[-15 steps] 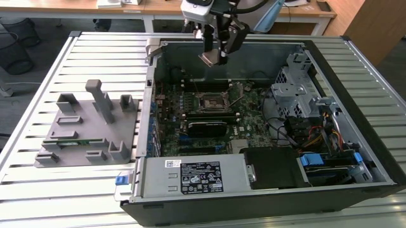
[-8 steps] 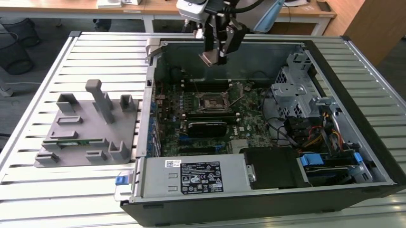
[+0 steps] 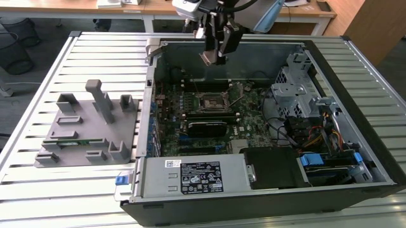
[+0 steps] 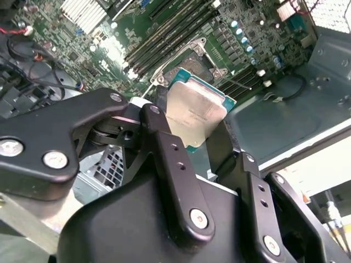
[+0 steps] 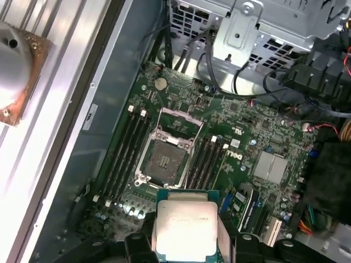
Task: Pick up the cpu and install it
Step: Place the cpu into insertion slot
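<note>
Gripping: end effector (image 3: 214,57) closed on the cpu (image 4: 198,112), fingers (image 4: 167,148) pressing two opposite edges.
Cpu position: held in the air over the open computer case (image 3: 254,210), metal top plate facing both wrist views, clear of the motherboard (image 5: 236,123).
Socket (image 5: 164,161): uncovered, between rows of memory slots.
Surface (image 3: 95,52): slatted; grey fixture (image 3: 89,121) beside the case, at the exterior view's left.

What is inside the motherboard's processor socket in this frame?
Nothing: the socket shows its bare contact field. The cpu is clamped between the jaws above the board. In the second wrist view it covers part of the socket.
</note>
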Robot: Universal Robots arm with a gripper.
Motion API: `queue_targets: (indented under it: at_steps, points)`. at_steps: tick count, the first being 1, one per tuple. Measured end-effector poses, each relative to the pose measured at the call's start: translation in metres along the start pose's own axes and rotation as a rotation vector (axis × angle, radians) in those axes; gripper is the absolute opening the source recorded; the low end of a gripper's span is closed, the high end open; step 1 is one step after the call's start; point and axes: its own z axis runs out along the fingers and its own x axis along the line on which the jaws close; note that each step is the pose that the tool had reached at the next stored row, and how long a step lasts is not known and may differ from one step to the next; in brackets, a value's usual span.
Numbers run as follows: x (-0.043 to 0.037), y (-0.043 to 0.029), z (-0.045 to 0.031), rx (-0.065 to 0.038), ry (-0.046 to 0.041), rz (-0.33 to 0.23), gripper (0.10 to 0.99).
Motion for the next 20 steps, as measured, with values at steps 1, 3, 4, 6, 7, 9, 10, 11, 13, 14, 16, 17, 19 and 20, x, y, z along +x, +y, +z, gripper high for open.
queue_targets:
  at_steps: [1,3,4,6,7,9,10,11,13,14,16,17,19,20]
  points:
    - [0.0002,0.0,0.0001,0.0,-0.0004,0.013,0.529]
    - [0.0004,0.0001,0.0002,0.0,-0.0014,0.039,0.529]
    - [0.0005,0.0002,0.0003,0.0,-0.0018,0.051,0.529]
    - [0.0009,0.0003,0.0005,0.0,-0.0026,0.075,0.529]
    - [0.001,0.0004,0.0006,0.0,-0.0031,0.087,0.529]
    - [0.0014,0.0005,0.0008,0.001,-0.004,0.111,0.529]
    - [0.0017,0.0006,0.0009,0.001,-0.0044,0.121,0.529]
    - [0.0019,0.0007,0.0011,0.001,-0.0048,0.131,0.529]
    - [0.0021,0.0007,0.0017,0.001,-0.0053,0.154,0.529]
    - [0.0022,0.0008,0.0019,0.001,-0.0058,0.166,0.529]
    - [0.0023,0.0008,0.0022,0.001,-0.0067,0.188,0.529]
    - [0.0024,0.001,0.0025,0.001,-0.0071,0.199,0.529]
    - [0.0025,0.0011,0.003,0.001,-0.0078,0.222,0.529]
    - [0.0026,0.0011,0.0033,0.001,-0.0082,0.232,0.529]
